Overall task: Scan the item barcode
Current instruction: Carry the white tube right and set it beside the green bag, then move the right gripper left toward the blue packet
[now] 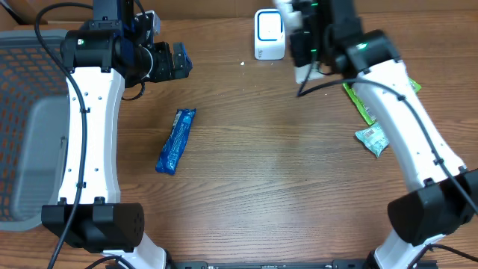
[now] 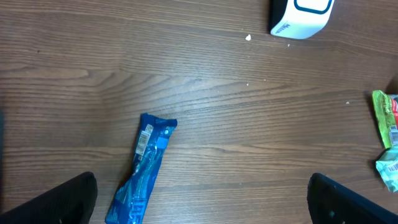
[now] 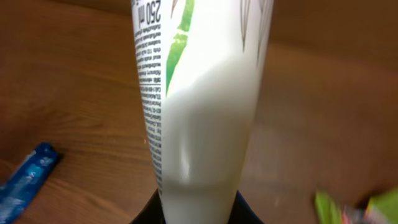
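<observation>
Gripping a white tube (image 3: pixel 205 124) near the scanner (image 1: pixel 269 33).

I'm looking at a mock shop checkout — a wood-grain table (image 1: pixel 261 179) with a white barcode scanner (image 1: pixel 269 33), a mesh basket (image 1: pixel 22 60) and a wrapped blue snack packet (image 1: pixel 176 140).

The brown wooden table (image 1: pixel 284 172) has a plain grained top. A blue packet (image 1: pixel 176 141) lies flat on its left half, long axis running roughly front to back, slightly tilted. At the far edge, near the middle, stands a white scanner (image 1: pixel 269 34), with a tiny white crumb (image 1: pixel 243 63) just beside it. On the right lies a long green packet (image 1: pixel 361 104), partly hidden, and close to it a small pale crumpled packet (image 1: pixel 373 140). A grey mesh basket (image 1: pixel 19 67) sits at the left edge.
</observation>
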Robot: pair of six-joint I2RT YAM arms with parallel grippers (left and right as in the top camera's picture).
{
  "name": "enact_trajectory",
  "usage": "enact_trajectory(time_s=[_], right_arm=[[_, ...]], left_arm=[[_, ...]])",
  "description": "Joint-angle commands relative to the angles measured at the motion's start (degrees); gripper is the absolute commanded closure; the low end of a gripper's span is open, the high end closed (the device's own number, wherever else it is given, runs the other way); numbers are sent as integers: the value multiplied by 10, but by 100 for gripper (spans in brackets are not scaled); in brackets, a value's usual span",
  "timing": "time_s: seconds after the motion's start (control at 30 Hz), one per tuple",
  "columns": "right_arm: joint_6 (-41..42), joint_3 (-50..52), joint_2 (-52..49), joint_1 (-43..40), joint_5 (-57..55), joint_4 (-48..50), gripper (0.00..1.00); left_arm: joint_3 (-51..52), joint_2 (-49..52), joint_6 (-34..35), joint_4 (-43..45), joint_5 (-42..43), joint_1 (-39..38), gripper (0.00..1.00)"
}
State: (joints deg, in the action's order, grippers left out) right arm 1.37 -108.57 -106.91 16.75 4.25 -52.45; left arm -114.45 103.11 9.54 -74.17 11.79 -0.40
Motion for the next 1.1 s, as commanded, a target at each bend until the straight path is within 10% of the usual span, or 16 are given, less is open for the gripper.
enact_trajectory(time_s=[0.0,0.5,0.73,1.07], right_arm=[[169,-12,14,-96,55,-39,96],[319,275,14,-334,-1,40,96],[312,288,15,-334,109,113,0],[312,174,46,-326,363,23,0]], left_arm=[[0,4,8,1,1,-4,0],[0,4,8,0,1,-4,0],[0,4,8,0,0,-4,0],[0,4,8,0,1,-4,0]])
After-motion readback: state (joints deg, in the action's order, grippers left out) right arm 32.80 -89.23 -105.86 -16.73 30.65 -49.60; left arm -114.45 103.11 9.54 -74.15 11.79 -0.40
